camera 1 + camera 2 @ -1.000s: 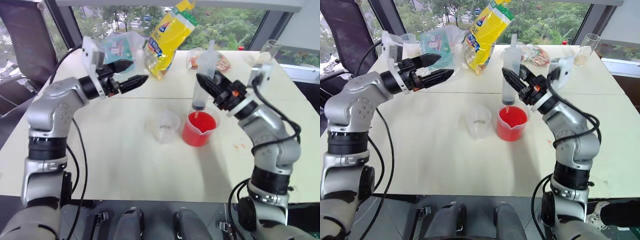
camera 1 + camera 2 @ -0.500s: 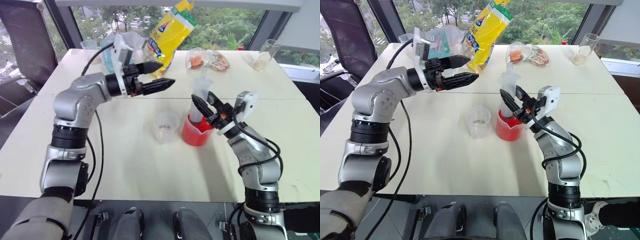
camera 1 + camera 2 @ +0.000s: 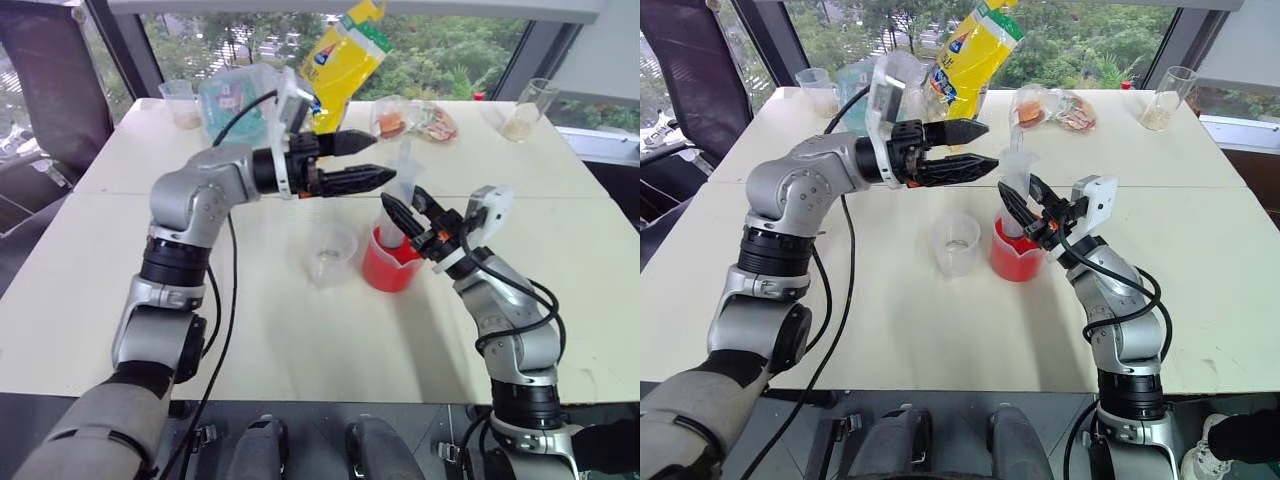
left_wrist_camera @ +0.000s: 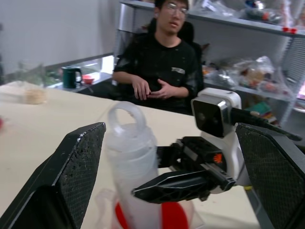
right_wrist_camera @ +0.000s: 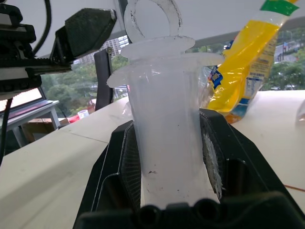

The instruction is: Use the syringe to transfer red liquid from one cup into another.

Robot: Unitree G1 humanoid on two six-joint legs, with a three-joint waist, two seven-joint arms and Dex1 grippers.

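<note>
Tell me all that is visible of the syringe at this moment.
The syringe is a large, clear plastic one with a thick barrel, wide flanges and a ring-shaped plunger top. It stands nearly upright, its lower end down inside the spouted beaker of red liquid. The right pincer is shut on its barrel. The open left pincer is level with the plunger top, not touching it.
</note>
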